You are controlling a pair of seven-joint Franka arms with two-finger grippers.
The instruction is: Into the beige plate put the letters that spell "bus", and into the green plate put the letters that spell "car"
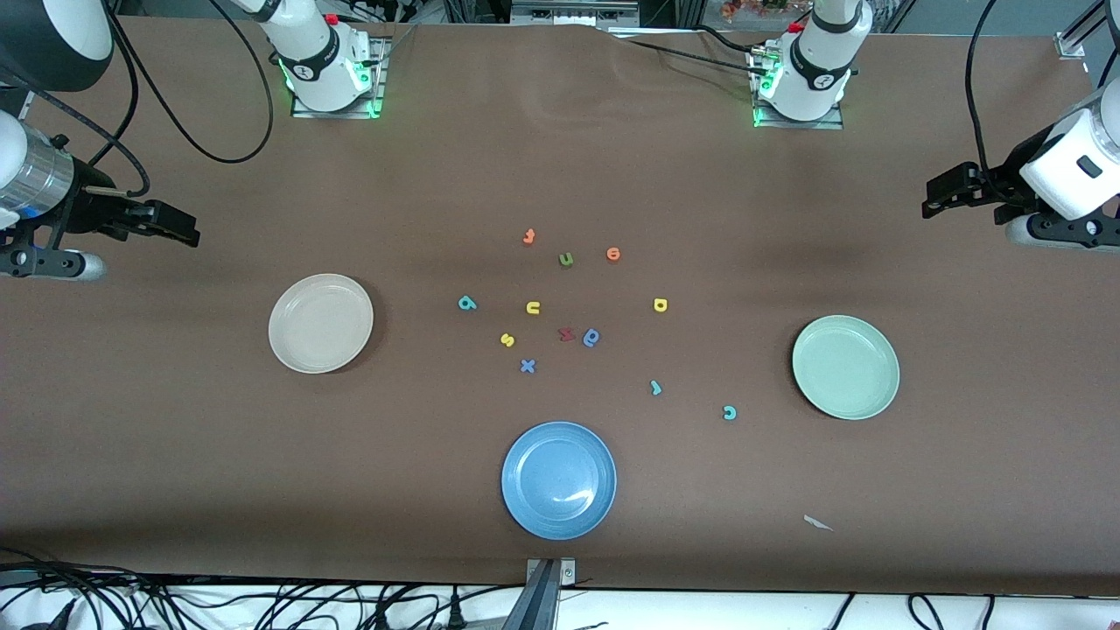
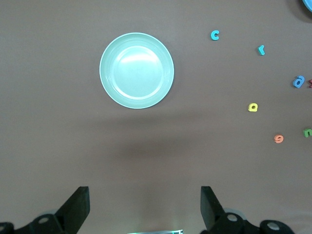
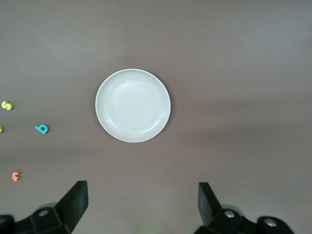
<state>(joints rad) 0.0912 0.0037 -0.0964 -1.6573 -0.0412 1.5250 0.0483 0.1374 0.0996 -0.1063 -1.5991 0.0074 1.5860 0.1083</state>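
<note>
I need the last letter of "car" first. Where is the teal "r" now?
In the front view, the teal "r" lies on the table between the blue round letter and the teal "c".

High front camera facing the robots, wrist cameras looking straight down, sharing green plate (image 2: 136, 70), beige plate (image 3: 132, 105)

Overhead light, even and moderately bright across the brown table (image 1: 560, 157). Soft dark bands of shadow cross the tabletop in all three views. Blue plate (image 1: 558, 480) carries a small white glare streak; green plate (image 2: 137, 70) shows a broad pale sheen at its centre. Beige plate (image 3: 133, 105) casts a faint shadow at its rim. Foam letters small, possibly slightly soft. Green indicator glow at both arm bases.
</note>
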